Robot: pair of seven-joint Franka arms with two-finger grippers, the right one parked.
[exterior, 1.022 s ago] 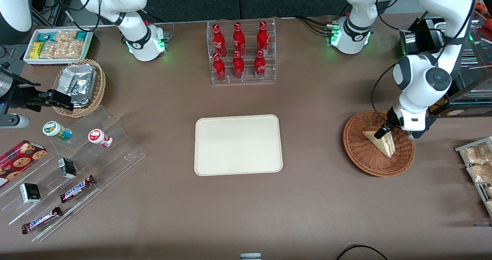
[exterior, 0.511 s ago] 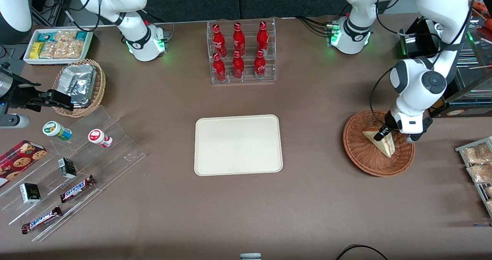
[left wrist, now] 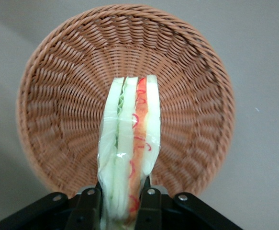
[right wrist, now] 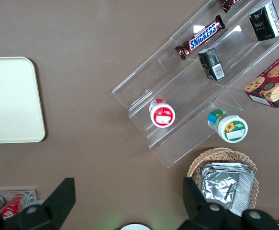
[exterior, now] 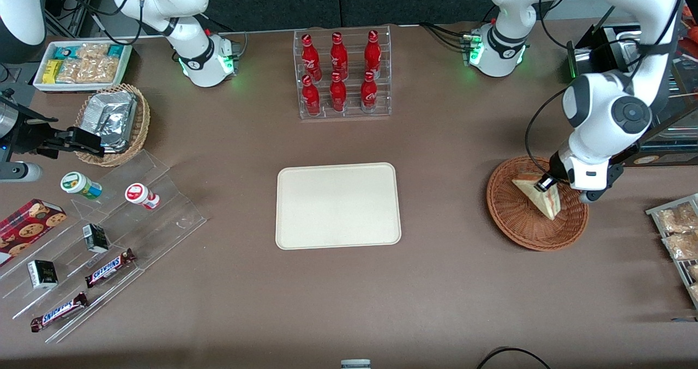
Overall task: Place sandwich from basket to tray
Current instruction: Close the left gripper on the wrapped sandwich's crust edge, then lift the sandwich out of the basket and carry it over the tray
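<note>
The sandwich is a cream bread wedge with red-orange filling at its edge. My left gripper is shut on it, one finger pressing each bread face. The wedge hangs just above the bowl of the reddish-brown wicker basket, whose woven floor spreads out beneath it. The cream tray lies flat at the table's middle with nothing on it, well away from the basket toward the parked arm's end; its corner also shows in the right wrist view.
An acrylic rack of red bottles stands farther from the front camera than the tray. Packaged snacks lie beside the basket at the working arm's end. A clear stepped stand with bars and cups and a foil-filled basket sit at the parked arm's end.
The gripper has closed on the sandwich and risen slightly, tipping and lifting the wedge off the basket floor. The arm's wrist has moved a little upward and outward.
</note>
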